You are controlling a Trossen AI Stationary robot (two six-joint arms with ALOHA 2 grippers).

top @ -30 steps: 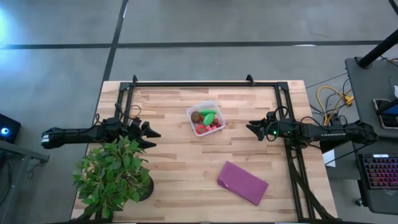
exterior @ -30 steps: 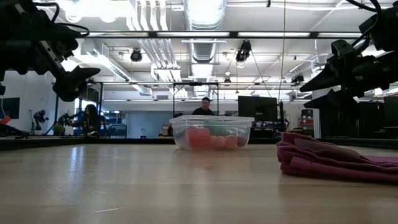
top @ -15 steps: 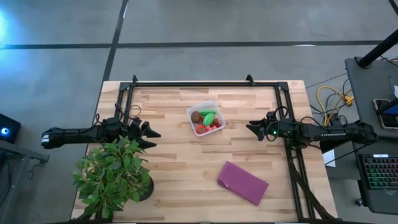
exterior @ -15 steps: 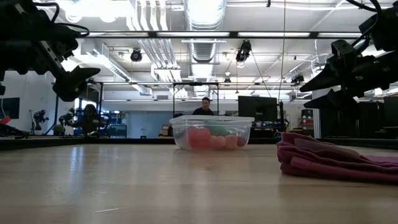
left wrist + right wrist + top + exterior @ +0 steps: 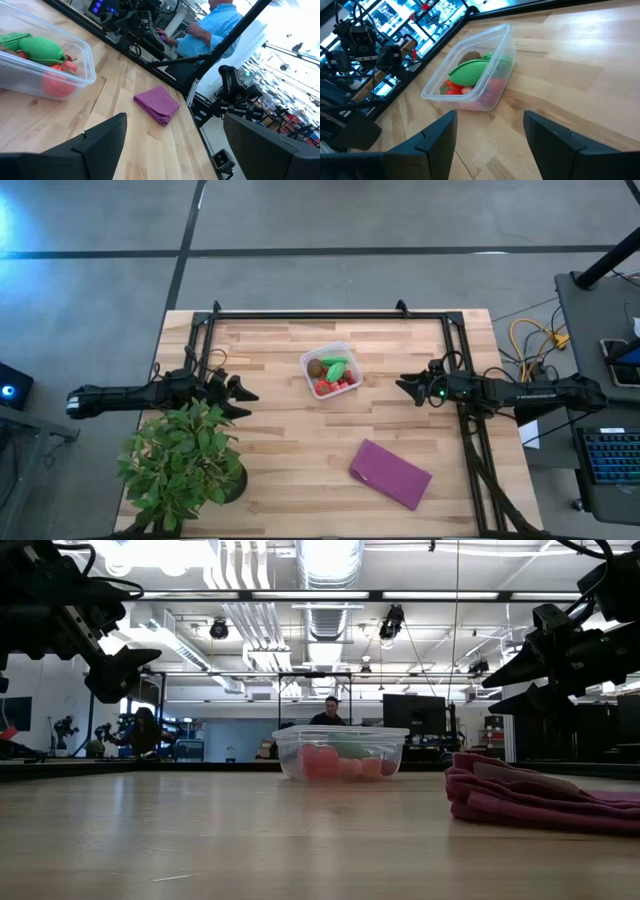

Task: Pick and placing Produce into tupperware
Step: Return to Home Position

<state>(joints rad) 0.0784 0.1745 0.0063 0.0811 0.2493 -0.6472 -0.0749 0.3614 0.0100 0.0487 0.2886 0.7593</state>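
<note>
All the produce [image 5: 333, 370] sits inside the clear tupperware [image 5: 307, 360], mid-tabletop [image 5: 300, 460]. The left gripper [image 5: 240, 393] and right gripper [image 5: 403, 385] hover either side, jaws released, empty.

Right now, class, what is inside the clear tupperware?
Inside the tupperware: two green pods on top, a brown ball and small red pieces. Whatever lies under the pods is covered.

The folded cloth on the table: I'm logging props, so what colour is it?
The cloth is purple, clearest in the high view.
</note>
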